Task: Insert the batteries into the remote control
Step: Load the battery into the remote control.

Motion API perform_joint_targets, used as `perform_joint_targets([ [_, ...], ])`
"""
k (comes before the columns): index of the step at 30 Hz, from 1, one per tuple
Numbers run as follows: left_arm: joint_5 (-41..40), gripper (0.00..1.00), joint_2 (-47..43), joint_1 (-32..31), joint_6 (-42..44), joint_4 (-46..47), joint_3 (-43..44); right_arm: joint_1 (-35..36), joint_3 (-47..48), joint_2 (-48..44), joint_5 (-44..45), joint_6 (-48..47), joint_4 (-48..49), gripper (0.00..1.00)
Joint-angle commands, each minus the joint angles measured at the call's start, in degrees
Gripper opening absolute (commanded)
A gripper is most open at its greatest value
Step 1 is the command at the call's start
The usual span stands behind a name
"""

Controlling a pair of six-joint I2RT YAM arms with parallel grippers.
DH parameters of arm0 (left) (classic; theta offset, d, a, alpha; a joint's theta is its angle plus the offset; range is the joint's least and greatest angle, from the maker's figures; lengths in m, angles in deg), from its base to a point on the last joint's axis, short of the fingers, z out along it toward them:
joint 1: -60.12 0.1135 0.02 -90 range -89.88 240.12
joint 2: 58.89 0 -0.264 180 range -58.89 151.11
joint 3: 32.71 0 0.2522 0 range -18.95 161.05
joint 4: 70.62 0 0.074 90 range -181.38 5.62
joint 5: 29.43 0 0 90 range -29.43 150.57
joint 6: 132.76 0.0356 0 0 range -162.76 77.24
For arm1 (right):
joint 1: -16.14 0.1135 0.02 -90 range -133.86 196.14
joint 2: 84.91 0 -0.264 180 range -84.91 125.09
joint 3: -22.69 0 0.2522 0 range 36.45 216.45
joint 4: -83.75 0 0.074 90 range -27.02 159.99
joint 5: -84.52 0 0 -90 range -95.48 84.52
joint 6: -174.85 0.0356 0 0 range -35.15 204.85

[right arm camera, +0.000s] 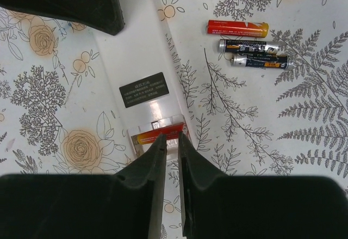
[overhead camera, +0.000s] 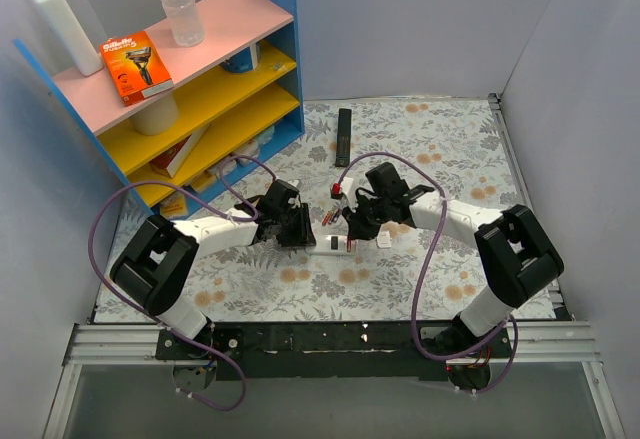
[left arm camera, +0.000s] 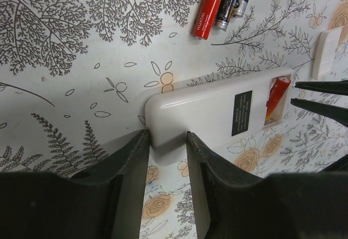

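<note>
Right gripper (right arm camera: 171, 138) up close, jaws nearly pressed together, nothing between, tips at the open compartment where one battery (right arm camera: 157, 136) sits tilted. Left gripper (left arm camera: 167, 135) jaws sit part open at the other end of the remote control (right arm camera: 138, 59), face down on the surface (right arm camera: 304, 141); three batteries (right arm camera: 247, 46) lie nearby.

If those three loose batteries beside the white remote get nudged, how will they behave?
The loose batteries are smooth round cylinders lying on their sides on the flat table, so a sideways nudge would probably roll them. They lie close together, so pushing one likely disturbs its neighbours. Their glossy skins may slip in a pinch.
</note>
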Motion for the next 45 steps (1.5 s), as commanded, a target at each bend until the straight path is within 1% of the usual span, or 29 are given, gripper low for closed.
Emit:
perform_joint_targets([
  [1,-0.6,0.33,0.16,-0.23,0.89,-0.22,1.61,-0.37,2.49,1.15,-1.75,-0.55,0.05,0.21],
  [7,-0.6,0.33,-0.19,-0.23,0.62,-0.22,1.61,-0.54,3.28,2.47,-2.8,-0.72,-0.47,0.19],
  [15,-0.69,0.33,-0.54,-0.23,0.36,-0.22,1.53,-0.55,4.33,4.23,-4.47,-1.6,-2.58,0.14],
  [23,-0.43,0.33,-0.89,-0.23,0.18,-0.31,1.35,-0.55,3.28,4.85,-5.53,-1.6,-3.9,0.11],
  [24,-0.6,0.33,-0.89,-0.32,0.1,-0.31,1.26,-0.55,2.84,4.85,-5.62,-1.52,-3.82,0.07],
  [29,-0.33,0.32,-1.16,-0.23,-0.34,-0.31,1.0,-0.55,1.43,4.58,-6.41,-0.2,-3.2,0.06],
  [31,-0.16,0.32,-1.25,-0.23,-0.43,-0.14,0.82,-0.63,0.82,4.41,-7.02,0.24,-2.76,0.04],
  [34,-0.25,0.33,-1.42,-0.32,-0.61,-0.05,0.56,-0.63,1.25,3.8,-7.29,1.21,-2.06,0.06],
  [39,-0.86,0.33,-1.51,-0.23,-0.52,0.04,0.65,-0.55,3.8,0.46,-6.06,6.03,-0.57,0.17],
  [41,-0.86,0.33,-1.42,-0.23,-0.43,0.04,0.56,-0.55,4.33,-1.73,-3.96,8.4,1.54,0.21],
  [45,-0.95,0.33,-1.42,-0.23,-0.43,0.04,0.65,-0.72,3.72,-4.03,2.72,14.21,3.22,0.24],
])
